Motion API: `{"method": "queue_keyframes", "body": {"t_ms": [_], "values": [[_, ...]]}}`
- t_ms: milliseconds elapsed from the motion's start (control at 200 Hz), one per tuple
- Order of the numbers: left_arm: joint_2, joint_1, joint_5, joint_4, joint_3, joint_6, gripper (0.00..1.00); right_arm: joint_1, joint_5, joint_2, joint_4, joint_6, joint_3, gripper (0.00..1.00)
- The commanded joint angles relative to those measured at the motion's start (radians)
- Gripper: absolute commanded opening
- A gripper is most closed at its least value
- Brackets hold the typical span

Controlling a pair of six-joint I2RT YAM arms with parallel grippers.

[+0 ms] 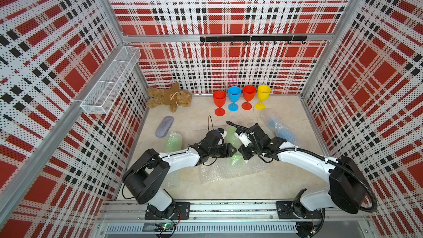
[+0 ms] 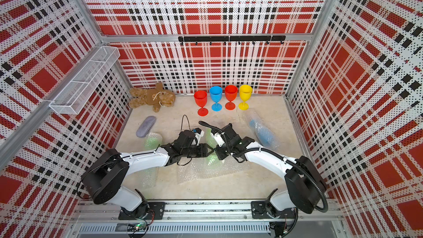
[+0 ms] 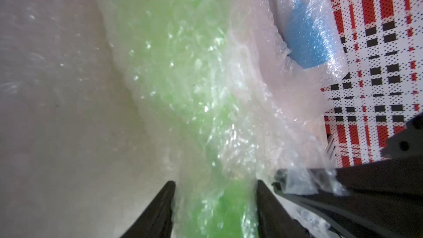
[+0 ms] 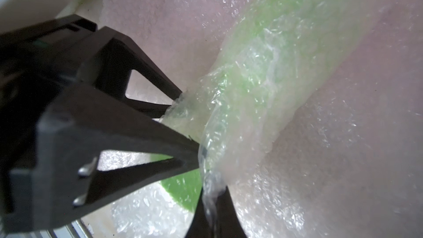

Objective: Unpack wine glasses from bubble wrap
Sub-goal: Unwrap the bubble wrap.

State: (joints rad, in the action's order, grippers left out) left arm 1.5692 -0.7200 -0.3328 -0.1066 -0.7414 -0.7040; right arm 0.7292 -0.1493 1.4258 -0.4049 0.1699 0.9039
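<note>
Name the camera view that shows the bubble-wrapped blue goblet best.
A top view: the wrapped blue goblet shows whole, lying on its side; both top views show it so. The left wrist view catches only part of it, closer. The right wrist view misses it.

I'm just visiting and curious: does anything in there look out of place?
A brown teddy bear sprawls in the back corner and a grey pouch lies near it; neither belongs with glassware. Nothing looks spilled or broken.
</note>
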Motion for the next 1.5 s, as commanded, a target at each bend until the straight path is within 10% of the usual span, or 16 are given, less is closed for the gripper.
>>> {"method": "queue_keyframes", "body": {"t_ms": [0,225,686,1493], "values": [[0.001,0.007,-0.006,-0.001,-0.022,0.024,0.39,0.006,0.025,-0.005,0.034,0.007,-0.013,0.0],[-0.03,0.026,-0.009,0.002,0.014,0.026,0.0,-0.015,0.133,-0.04,0.048,0.093,-0.053,0.0],[-0.12,0.075,0.018,0.009,0.101,0.008,0.0,-0.266,0.052,-0.192,0.205,0.367,-0.253,0.0],[-0.176,0.144,0.051,-0.02,0.246,-0.073,0.0,-0.36,0.089,-0.132,0.261,0.471,-0.324,0.0]]}}
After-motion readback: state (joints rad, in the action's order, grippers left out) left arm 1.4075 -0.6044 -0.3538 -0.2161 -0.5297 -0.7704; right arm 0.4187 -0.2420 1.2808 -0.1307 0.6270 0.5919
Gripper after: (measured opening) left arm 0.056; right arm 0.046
